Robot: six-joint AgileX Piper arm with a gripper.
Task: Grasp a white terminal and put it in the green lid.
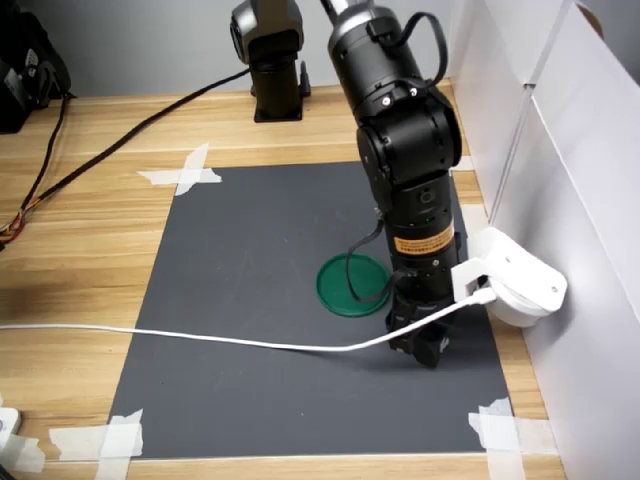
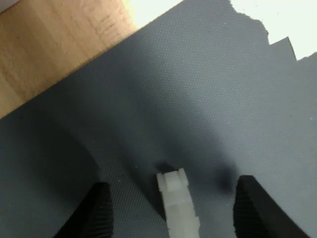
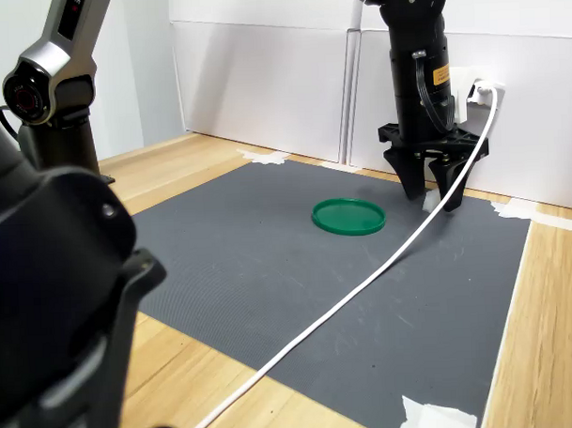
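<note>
Landmark: the dark grey textured rubber mat (image 1: 270, 330) taped onto the light wooden table (image 1: 80, 250); everything below is placed off that mat.

Tape: white tape pieces (image 1: 185, 172) hold down the mat's corners. In the first exterior view you can see them at the far-left, near-left and near-right corners.

Cable: a thin white cable (image 1: 200, 338) runs across the mat from the first exterior view's left edge up to the white plastic wrist camera housing (image 1: 515, 280) on the arm.

Green lid: the flat round dark-green plastic lid with a low rim (image 1: 353, 284) lies flat on the mat, roughly mid-mat and a bit toward the first exterior view's right. Looks empty in both exterior views (image 3: 348, 216).

Arm: the black robot arm (image 1: 400, 150) comes straight down over the mat's right part in the first exterior view, just beside the lid.

Gripper: the black two-finger gripper (image 3: 433, 192) is spread wide, nothing clamped, tips low near the mat. In the wrist view (image 2: 171, 208) both ribbed fingers (image 2: 96, 210) stand well clear of each other.

White terminal: the tiny whitish translucent blocky plastic terminal (image 2: 177, 206) lies on the mat between the fingers, touching neither. It's on the mat, outside the lid.

Wall: white panel boards (image 1: 590, 200) stand along the mat's right side in the first exterior view.
</note>
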